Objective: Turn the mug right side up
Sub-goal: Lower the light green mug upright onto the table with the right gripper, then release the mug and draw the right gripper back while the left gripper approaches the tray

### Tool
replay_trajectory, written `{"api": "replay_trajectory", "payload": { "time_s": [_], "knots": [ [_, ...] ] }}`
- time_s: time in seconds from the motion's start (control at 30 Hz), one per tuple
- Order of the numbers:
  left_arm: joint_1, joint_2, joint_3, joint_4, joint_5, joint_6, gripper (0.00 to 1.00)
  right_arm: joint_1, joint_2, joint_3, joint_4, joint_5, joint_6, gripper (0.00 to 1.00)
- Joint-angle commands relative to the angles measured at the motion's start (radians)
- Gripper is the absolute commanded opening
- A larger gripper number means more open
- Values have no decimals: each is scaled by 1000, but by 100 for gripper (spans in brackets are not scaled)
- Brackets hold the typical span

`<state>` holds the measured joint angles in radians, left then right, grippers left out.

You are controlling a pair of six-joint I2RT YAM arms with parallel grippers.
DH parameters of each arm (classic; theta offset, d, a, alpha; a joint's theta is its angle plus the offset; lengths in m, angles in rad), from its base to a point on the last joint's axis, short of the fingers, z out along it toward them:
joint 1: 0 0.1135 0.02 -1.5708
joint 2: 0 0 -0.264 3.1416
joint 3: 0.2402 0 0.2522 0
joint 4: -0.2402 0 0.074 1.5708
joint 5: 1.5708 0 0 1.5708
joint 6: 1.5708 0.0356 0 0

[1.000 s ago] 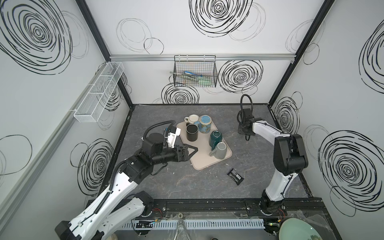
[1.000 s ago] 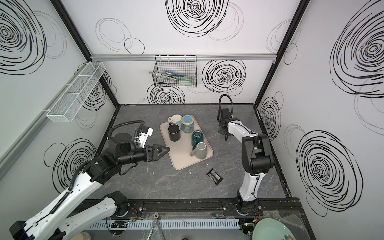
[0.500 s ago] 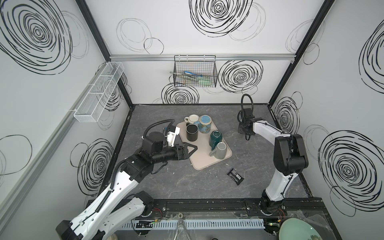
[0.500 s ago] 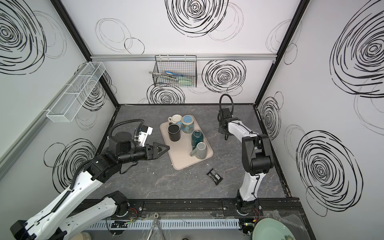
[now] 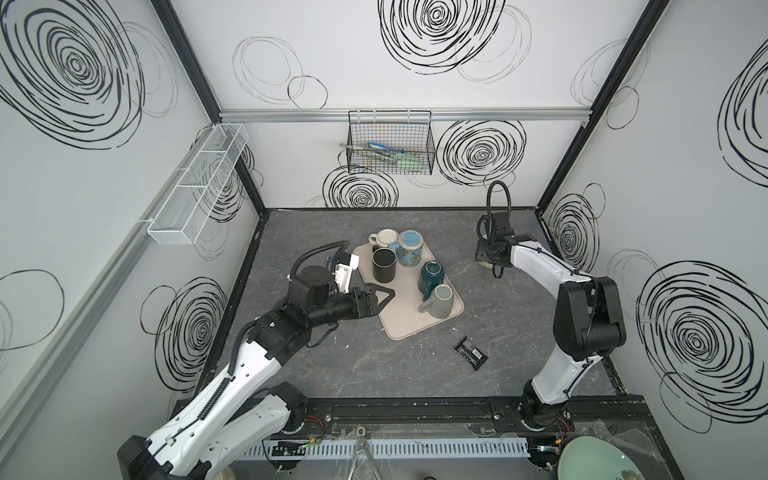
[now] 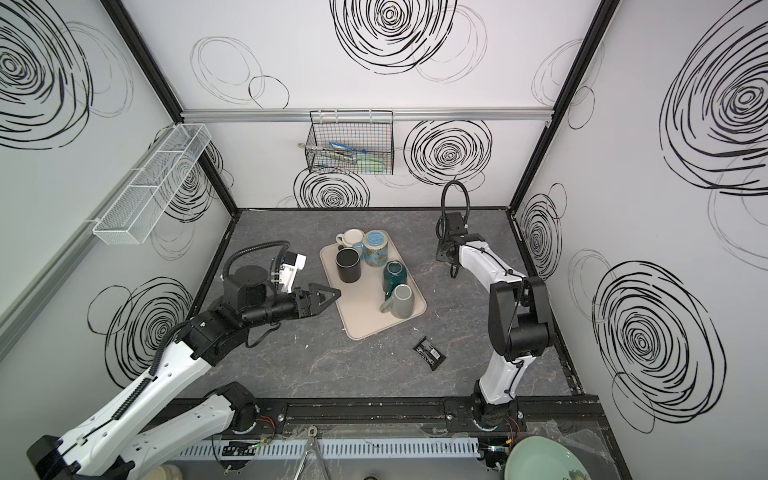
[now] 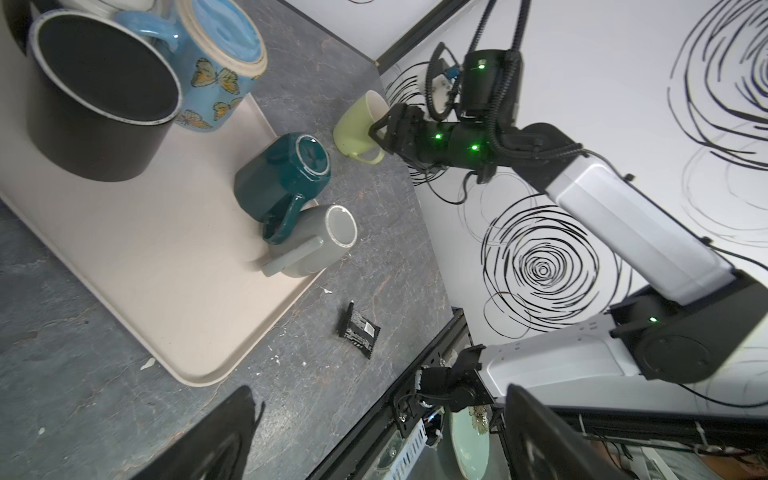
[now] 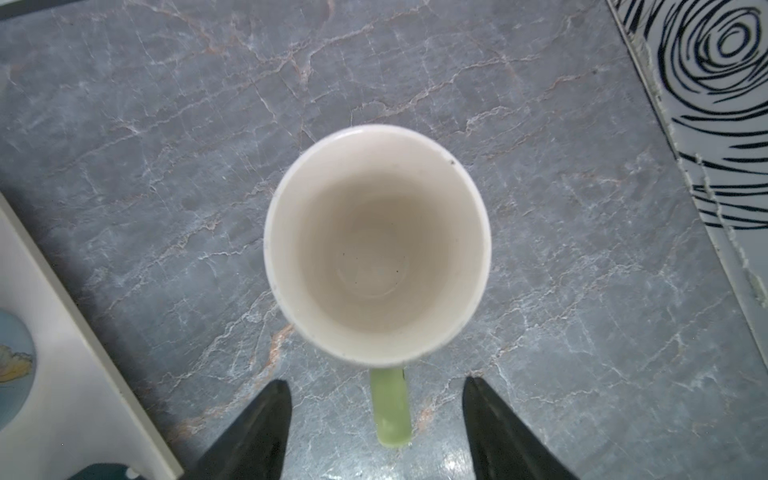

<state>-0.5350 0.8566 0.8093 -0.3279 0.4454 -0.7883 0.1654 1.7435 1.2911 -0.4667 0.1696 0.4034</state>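
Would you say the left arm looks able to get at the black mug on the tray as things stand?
Probably yes. The left pincer is open at the tray's edge, with the black mug upright close by and only bare tray between; the blue mug crowds its far side.

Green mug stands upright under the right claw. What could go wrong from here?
1. The green mug has its handle between the open fingers of the right claw, touching neither; a sideways pull-out rather than a straight lift could hook it and tip the mug.
2. The left claw is open over the edge of the tray, close to the black mug; a forward move might bump it.
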Motion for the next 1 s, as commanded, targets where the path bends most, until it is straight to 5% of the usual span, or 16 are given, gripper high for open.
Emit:
{"api": "replay_trajectory", "payload": {
  "time_s": [0.0, 0.4, 0.57, 0.97],
  "knots": [
    [20, 4, -34, 79, -29, 31, 96, 7, -68, -15, 3, -8, 2, 71],
    [49, 4, -110, 177, -16, 87, 96, 48, -320, -188, 67, -200, -63, 77],
    [52, 21, -140, 190, -51, 122, 96, 101, -486, -324, 119, -252, -90, 91],
    [32, 158, -214, 298, -46, 168, 96, 108, -878, -674, 301, -469, -18, 97]
  ]
}}
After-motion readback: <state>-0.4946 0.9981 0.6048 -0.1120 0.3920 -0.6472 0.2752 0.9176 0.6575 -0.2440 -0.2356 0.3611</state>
